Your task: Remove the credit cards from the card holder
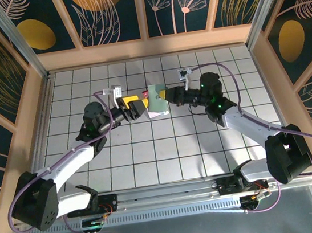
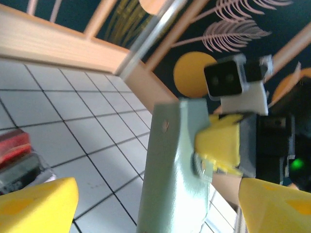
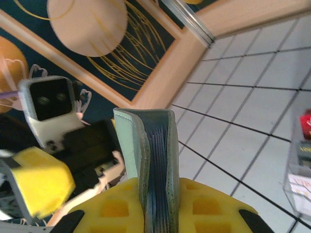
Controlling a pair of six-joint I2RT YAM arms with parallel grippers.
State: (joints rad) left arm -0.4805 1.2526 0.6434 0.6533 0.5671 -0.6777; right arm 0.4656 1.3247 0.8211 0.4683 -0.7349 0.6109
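The work is at the step of holding the card holder ready for emptying: some cards already lie out in a clear tray on the tiled counter. The right claw is clenched on the holder and carries it upright in the air above the middle of the far half of the counter. From the right wrist, the yellow fingers pinch the pale green covers on either side, with dark blue layered pocket edges showing between them. No separate card edge can be made out there. The left claw is released, its two yellow fingers spread wide. From the left wrist the holder stands in the gap between them, touched by neither. The clear tray with red, dark and white-pink cards rests on the counter just beside the two claws. The next move probably falls to the left claw. It has to close on the holder itself and take hold of it. The right claw must keep its grip firm so the thin folder does not twist or slip.
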